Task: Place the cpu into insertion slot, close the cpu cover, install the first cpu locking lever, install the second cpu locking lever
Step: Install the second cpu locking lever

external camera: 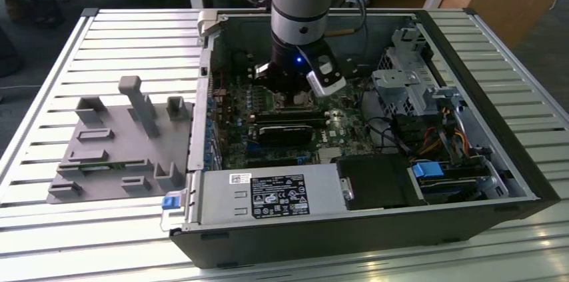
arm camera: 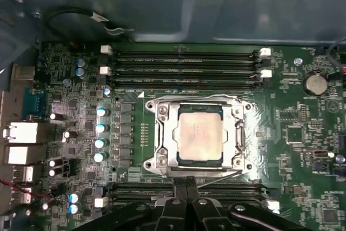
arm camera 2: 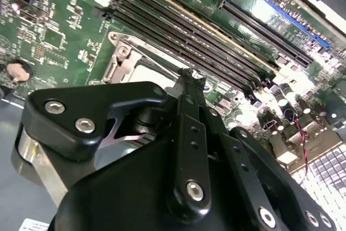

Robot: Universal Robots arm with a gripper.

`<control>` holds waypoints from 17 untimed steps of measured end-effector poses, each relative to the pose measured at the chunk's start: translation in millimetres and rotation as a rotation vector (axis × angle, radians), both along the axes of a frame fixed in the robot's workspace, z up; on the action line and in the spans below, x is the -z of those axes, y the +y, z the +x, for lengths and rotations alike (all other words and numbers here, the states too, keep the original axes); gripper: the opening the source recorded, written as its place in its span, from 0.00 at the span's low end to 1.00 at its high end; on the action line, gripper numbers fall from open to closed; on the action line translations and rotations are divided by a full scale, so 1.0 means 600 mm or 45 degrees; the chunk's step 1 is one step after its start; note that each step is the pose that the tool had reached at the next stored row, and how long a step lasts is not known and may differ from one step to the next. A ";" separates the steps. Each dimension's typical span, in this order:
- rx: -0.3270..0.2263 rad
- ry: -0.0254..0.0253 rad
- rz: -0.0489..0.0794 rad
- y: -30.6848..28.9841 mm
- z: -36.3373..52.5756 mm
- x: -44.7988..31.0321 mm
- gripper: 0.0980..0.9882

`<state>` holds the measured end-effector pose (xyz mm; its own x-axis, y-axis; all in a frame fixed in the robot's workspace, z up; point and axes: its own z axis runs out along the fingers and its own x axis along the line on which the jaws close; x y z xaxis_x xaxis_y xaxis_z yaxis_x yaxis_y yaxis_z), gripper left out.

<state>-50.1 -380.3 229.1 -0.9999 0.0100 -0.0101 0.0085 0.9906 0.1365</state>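
Flanking insertion slot point(arm camera: 199, 134): memory slots point(arm camera: 184, 63), capacitors point(arm camera: 101, 134).

Open computer case point(external camera: 356, 229) lies on a slatted metal counter point(external camera: 133, 49). Arm point(external camera: 302, 2) reaches straight down into it; end effector point(external camera: 289, 92) low over the green motherboard point(external camera: 266, 129), fingers hidden behind the wrist. Black-labelled power supply box point(external camera: 266, 195) at the case's near edge. Grey moulded fixture point(external camera: 116, 142) sits on the counter toward the exterior view's left, just beside the case.
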 end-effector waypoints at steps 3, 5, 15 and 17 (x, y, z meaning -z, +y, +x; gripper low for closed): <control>0.000 0.0000 0.005 0.0000 -0.002 0.008 0.01; 0.000 -0.0001 0.010 -0.0002 -0.002 0.013 0.01; 0.000 -0.0001 0.075 -0.0156 -0.023 0.017 0.01; 0.000 -0.0001 0.083 -0.0162 -0.025 0.020 0.01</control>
<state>-64.8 -390.1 217.4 -0.9999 0.0106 -0.0095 0.0085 0.9796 0.2010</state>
